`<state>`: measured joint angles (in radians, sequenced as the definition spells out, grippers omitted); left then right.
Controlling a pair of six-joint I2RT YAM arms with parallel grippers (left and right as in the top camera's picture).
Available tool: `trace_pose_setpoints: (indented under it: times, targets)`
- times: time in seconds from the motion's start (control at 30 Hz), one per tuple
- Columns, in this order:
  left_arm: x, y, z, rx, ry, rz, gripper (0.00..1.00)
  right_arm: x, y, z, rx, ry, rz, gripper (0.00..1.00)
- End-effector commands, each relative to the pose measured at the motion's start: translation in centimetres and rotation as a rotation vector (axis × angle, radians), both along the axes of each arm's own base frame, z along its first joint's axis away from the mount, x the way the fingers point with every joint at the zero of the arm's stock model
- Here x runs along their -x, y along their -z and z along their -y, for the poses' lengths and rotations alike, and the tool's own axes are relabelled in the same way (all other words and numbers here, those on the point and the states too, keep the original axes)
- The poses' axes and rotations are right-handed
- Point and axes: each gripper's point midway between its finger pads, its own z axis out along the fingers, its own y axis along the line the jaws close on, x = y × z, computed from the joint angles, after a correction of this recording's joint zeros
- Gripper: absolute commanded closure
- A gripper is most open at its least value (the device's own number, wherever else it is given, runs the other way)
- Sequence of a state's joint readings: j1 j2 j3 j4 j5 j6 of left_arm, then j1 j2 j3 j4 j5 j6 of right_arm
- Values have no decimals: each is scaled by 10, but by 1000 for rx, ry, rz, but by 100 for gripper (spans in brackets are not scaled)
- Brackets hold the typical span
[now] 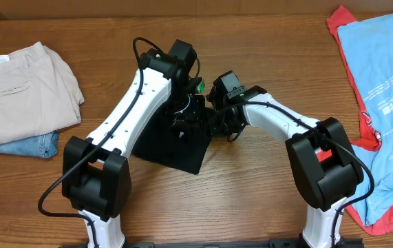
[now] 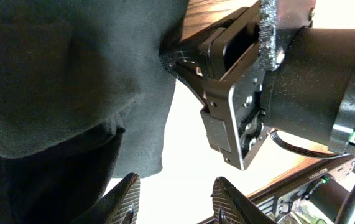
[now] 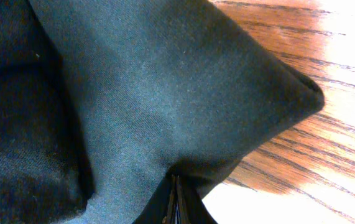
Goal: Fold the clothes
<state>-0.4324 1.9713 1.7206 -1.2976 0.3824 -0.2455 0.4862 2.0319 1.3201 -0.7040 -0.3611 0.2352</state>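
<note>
A black T-shirt [image 1: 175,148] lies folded small on the table's middle, partly under both arms. My left gripper [image 1: 189,114] hovers at its far edge. In the left wrist view this gripper [image 2: 174,186] is open with nothing between its fingers, and the black cloth [image 2: 53,81] lies to its left. My right gripper [image 1: 213,122] sits at the shirt's right corner; the left wrist view shows its body [image 2: 239,93] close by. In the right wrist view its jaws [image 3: 176,186] are shut on a fold of the black cloth [image 3: 165,81].
A light-blue printed shirt [image 1: 389,89] lies spread over a red shirt [image 1: 338,24] at the right edge. Folded beige trousers [image 1: 17,89] rest on blue jeans [image 1: 34,146] at the left. Bare wooden table [image 1: 251,200] shows between the arm bases.
</note>
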Motion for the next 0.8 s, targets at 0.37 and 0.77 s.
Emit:
trace_pose_setpoints:
  times: [0.37, 0.77]
  targets:
    - [-52, -60, -77, -225, -159, 305, 62, 9, 14, 1, 22, -5, -43, 96]
    - [-26, 2, -135, -388, -299, 81, 65, 10, 14, 2, 25, -5, -48, 96]
